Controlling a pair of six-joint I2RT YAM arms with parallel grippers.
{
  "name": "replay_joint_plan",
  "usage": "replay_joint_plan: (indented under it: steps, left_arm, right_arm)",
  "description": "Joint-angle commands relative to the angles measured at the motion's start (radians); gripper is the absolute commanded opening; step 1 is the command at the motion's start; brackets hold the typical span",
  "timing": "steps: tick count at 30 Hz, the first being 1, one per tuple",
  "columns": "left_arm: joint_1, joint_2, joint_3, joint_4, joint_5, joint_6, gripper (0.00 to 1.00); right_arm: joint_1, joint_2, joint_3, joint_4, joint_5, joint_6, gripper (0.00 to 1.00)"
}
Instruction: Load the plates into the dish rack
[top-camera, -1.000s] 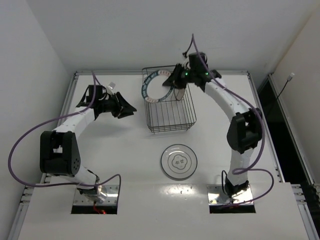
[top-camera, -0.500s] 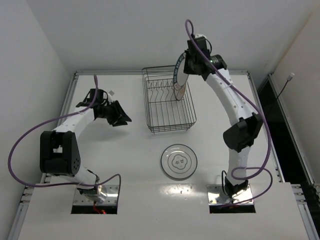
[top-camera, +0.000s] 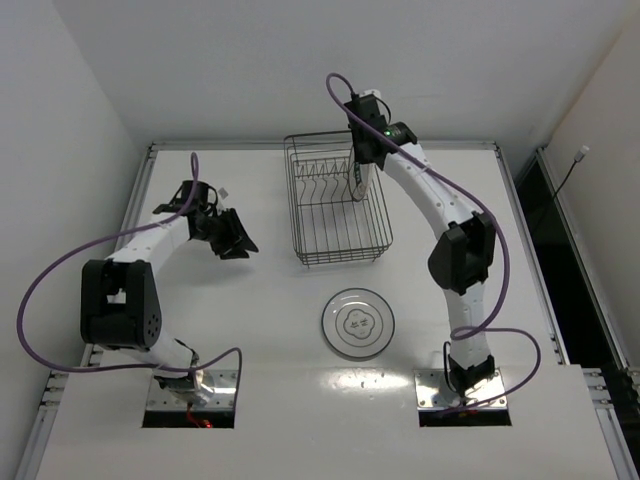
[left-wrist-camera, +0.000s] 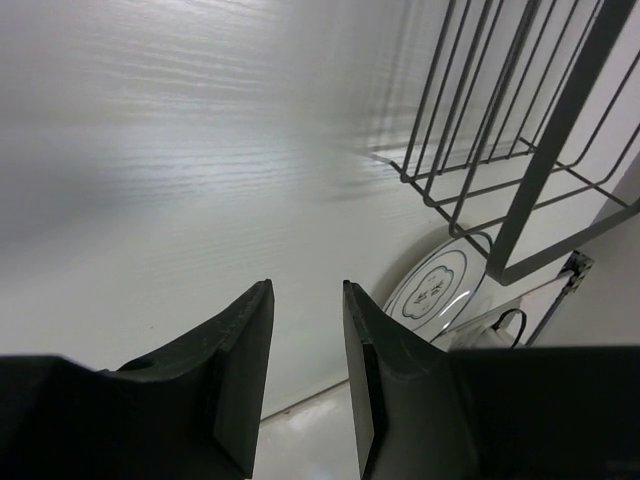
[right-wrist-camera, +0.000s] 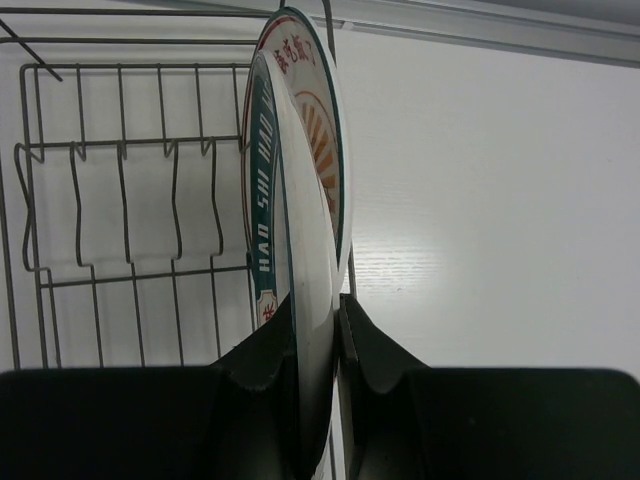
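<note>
R pincer (right-wrist-camera: 316, 312) is clenched on the teal-rim plate (right-wrist-camera: 262, 220). A sec ago the plate was face-on; now it is turned on edge over the rack (top-camera: 300, 200), just beside the orange plate (right-wrist-camera: 318, 130). L pincer (left-wrist-camera: 305, 330) is released. The flower plate (top-camera: 358, 323) lies on the worktop (top-camera: 250, 330), not loaded yet.

Dish rack (top-camera: 345, 250): dark wire, standing level. Teal-rimmed plate (right-wrist-camera: 266, 200) and orange-patterned plate (right-wrist-camera: 320, 125): on edge, close together, at its right side. Flower-outline plate (top-camera: 357, 323): flat on counter (top-camera: 250, 300), in front of rack.
</note>
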Motion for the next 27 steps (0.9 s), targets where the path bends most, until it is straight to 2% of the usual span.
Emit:
replay_joint_plan:
  steps: [1,13,16,19,20,21,26,27]
  left_arm:
    - [0.008,0.015,0.019,-0.032,-0.025,0.025,0.31]
    - [0.008,0.089,0.067,-0.073,-0.056,0.044,0.31]
    - [0.008,0.098,0.087,-0.073,-0.056,0.044,0.31]
    - [0.008,0.107,0.087,-0.082,-0.056,0.053,0.31]
    - [0.008,0.107,0.087,-0.082,-0.056,0.053,0.31]
    - [0.008,0.107,0.087,-0.082,-0.056,0.053,0.31]
    - [0.008,0.107,0.087,-0.082,-0.065,0.053,0.31]
    - [0.017,0.107,0.087,-0.082,-0.065,0.053,0.31]
  right_arm:
    - [0.002,0.024,0.001,0.103,0.039,-0.026,0.00]
    - [0.002,0.133,0.021,0.141,0.010,-0.026,0.00]
    - [0.002,0.161,0.030,0.141,-0.001,-0.017,0.09]
    - [-0.009,0.173,0.040,0.132,-0.025,-0.007,0.13]
    - [-0.009,0.182,0.049,0.132,-0.025,-0.007,0.16]
    - [-0.009,0.182,0.049,0.123,-0.025,-0.007,0.26]
    - [-0.009,0.132,0.081,0.050,-0.013,0.064,0.51]
    - [-0.009,0.101,0.093,0.018,-0.013,0.065,0.60]
